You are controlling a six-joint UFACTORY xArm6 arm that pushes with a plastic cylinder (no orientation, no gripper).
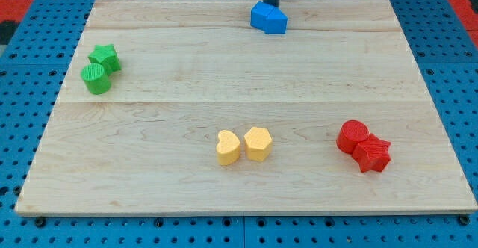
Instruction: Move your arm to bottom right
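My tip (272, 7) is at the view's top centre, right behind the blue block (268, 19) and touching or nearly touching its far side. The rod comes down from the top edge of the view. Near the view's bottom right stand a red cylinder (352, 137) and a red star (372, 155), touching each other. They are far from my tip.
A green star (105, 56) and a green cylinder (95, 78) sit together at the view's left. A yellow heart (228, 147) and a yellow hexagon (258, 143) sit side by side at bottom centre. The wooden board (149, 181) lies on a blue pegboard.
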